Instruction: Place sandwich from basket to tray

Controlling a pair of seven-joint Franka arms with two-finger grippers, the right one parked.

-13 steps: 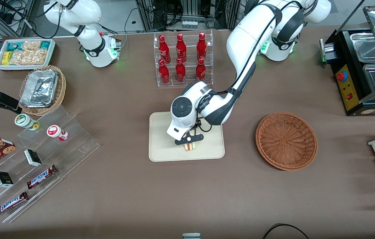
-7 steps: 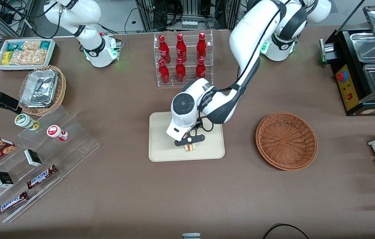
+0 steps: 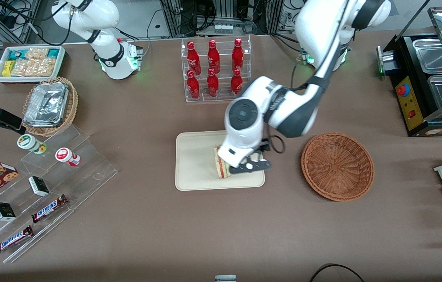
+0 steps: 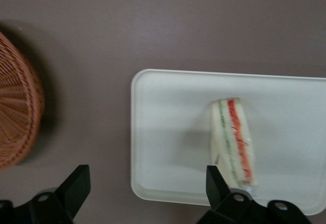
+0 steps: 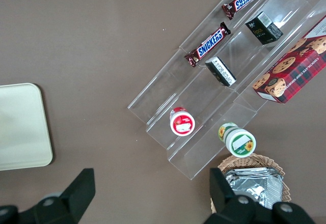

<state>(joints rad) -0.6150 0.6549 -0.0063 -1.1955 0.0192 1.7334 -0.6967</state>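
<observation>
The sandwich (image 3: 221, 167) stands on its edge on the cream tray (image 3: 193, 160), filling layers showing. It also shows in the left wrist view (image 4: 234, 142), free of the fingers, on the tray (image 4: 168, 132). My left gripper (image 3: 250, 166) is open and empty. It hovers above the tray's end toward the working arm, beside the sandwich. In the left wrist view the gripper (image 4: 145, 178) spans the tray's corner. The reddish-brown basket (image 3: 337, 166) is empty and lies toward the working arm's end; its rim shows in the left wrist view (image 4: 15, 117).
A rack of red bottles (image 3: 215, 70) stands farther from the front camera than the tray. A clear stepped display with snacks (image 3: 48, 184), a tan basket of foil trays (image 3: 50, 105) and a white snack bin (image 3: 29, 62) lie toward the parked arm's end.
My left gripper has let go of the sandwich, opened, risen and moved sideways toward the basket. The sandwich stays on the tray.
</observation>
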